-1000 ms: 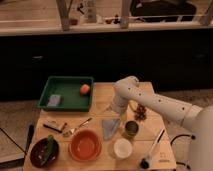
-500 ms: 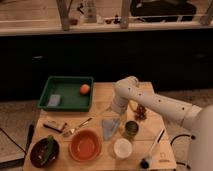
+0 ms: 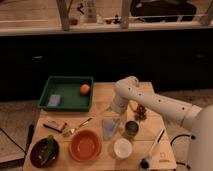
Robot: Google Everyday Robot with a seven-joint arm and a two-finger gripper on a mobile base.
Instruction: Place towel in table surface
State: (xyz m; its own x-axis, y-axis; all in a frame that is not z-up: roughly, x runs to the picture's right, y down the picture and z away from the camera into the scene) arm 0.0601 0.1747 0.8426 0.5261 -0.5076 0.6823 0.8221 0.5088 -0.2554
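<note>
A grey-blue towel (image 3: 111, 127) sits at the middle of the wooden table (image 3: 100, 102), wide at its far edge and narrowing toward the front. My gripper (image 3: 116, 113) is at the end of the white arm (image 3: 150, 100), right at the towel's far edge and low over the table. I cannot tell whether the towel lies flat or is still partly lifted.
A green tray (image 3: 66, 93) at the back left holds an orange fruit (image 3: 85, 89) and a grey sponge (image 3: 54, 100). An orange bowl (image 3: 85, 145), a dark bowl (image 3: 44, 151), a white cup (image 3: 122, 148), a green can (image 3: 131, 129), a fork (image 3: 77, 127) and a brush (image 3: 152, 149) surround the towel.
</note>
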